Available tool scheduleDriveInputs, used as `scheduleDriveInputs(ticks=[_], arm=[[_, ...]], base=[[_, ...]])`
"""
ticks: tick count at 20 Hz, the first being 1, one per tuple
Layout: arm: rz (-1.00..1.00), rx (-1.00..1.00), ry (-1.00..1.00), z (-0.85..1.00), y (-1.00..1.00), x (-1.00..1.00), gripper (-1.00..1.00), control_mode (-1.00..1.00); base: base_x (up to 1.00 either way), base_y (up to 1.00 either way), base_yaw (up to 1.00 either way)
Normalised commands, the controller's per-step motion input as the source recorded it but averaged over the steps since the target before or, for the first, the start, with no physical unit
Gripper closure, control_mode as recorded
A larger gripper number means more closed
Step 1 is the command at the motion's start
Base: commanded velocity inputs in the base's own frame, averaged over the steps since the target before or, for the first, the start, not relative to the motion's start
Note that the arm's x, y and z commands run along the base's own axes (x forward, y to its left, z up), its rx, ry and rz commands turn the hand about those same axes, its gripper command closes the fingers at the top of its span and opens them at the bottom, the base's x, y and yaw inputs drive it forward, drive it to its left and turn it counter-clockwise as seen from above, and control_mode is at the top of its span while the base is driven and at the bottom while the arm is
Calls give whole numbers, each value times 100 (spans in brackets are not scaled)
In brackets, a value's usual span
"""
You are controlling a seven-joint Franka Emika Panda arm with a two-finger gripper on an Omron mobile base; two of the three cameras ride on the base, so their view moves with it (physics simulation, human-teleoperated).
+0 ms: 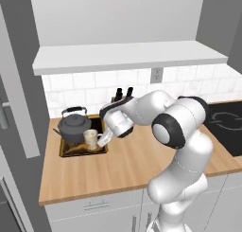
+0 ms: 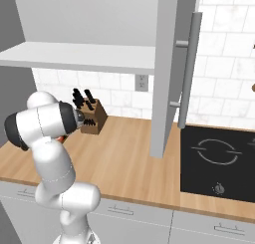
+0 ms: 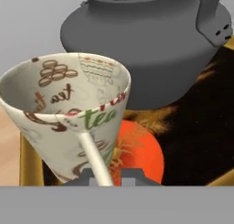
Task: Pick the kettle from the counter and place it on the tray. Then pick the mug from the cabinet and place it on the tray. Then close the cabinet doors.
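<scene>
The gripper (image 1: 105,138) clenched the mug (image 1: 91,139) by its handle, over the tray (image 1: 66,151) beside the kettle (image 1: 74,124).

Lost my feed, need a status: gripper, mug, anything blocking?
Gripper shut on mug handle. Mug upright over tray, beside kettle. Cabinet door open. Nothing blocking.

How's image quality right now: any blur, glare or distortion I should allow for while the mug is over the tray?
Left base view: even flat lighting, no glare, slightly soft; mug and kettle readable on the tray. Right base view: evenly lit, an open cabinet door looms large near the camera. Hand view: close-range perspective stretches the mug, its wall tapering towards the pincer; print stays legible.
</scene>
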Motion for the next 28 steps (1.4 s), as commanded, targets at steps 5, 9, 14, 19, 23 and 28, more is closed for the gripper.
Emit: scheduleDriveInputs(ticks=[5, 9, 14, 19, 23, 28], arm=[[0, 0, -12, -8, 0, -4, -100, -100], [0, 0, -11, -20, 0, -12, -100, -100], [0, -2, -7, -12, 0, -2, -100, -100], [0, 0, -1, 8, -7, 0, -100, -100], [0, 0, 0, 32, -5, -6, -100, -100], [0, 0, 0, 57, -14, -12, -100, -100]], base=[[0, 0, 0], [0, 0, 0], [0, 0, 0], [0, 0, 0], [0, 0, 0], [0, 0, 0]])
